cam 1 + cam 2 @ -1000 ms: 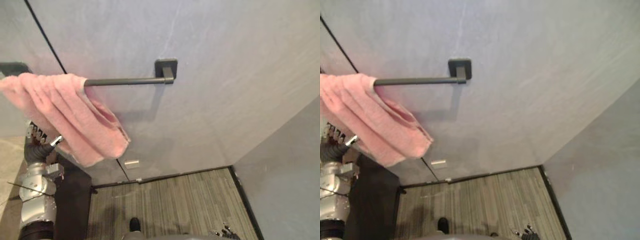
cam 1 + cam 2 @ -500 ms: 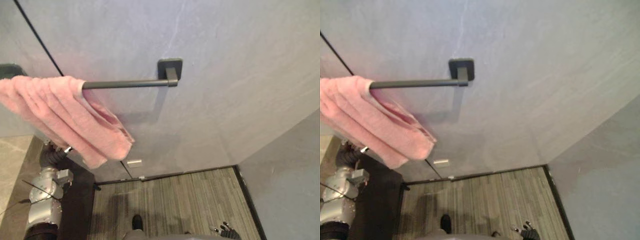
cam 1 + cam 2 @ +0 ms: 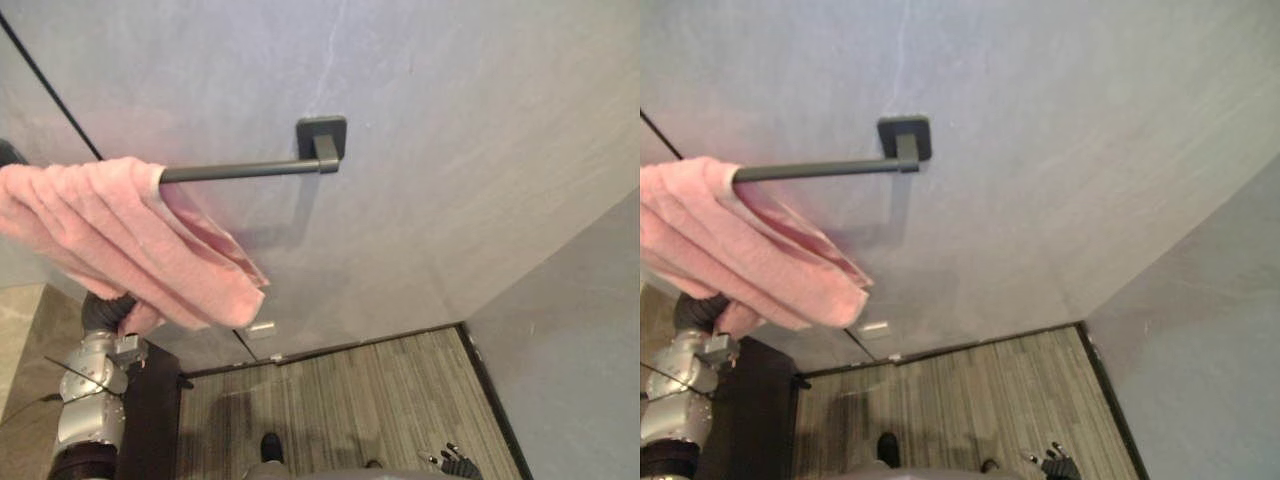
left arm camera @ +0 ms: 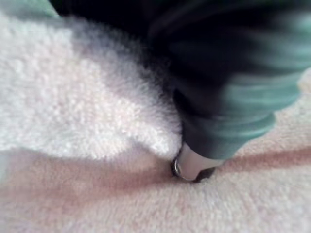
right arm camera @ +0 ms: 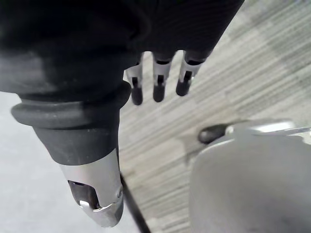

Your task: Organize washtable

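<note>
Grey wall (image 3: 450, 150), pink towel (image 3: 130, 240) draped over dark rail (image 3: 245, 170), left hand (image 4: 194, 165) beneath, grip unclear, right hand (image 5: 158, 82) relaxed

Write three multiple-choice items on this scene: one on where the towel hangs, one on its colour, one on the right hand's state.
1. Where does the towel hang?
A) on the floor
B) over the left part of the wall bar
C) over the robot's right arm

2. What colour is the towel?
A) blue
B) green
C) pink

3. How is the right hand?
A) shut on the towel
B) open, holding nothing
C) shut on the bar

Key:
1 B: the cloth drapes over the bar, away from its square mount.
2 C: it is pink in both eye views.
3 B: its fingers hang straight above the striped floor with nothing between them.
</note>
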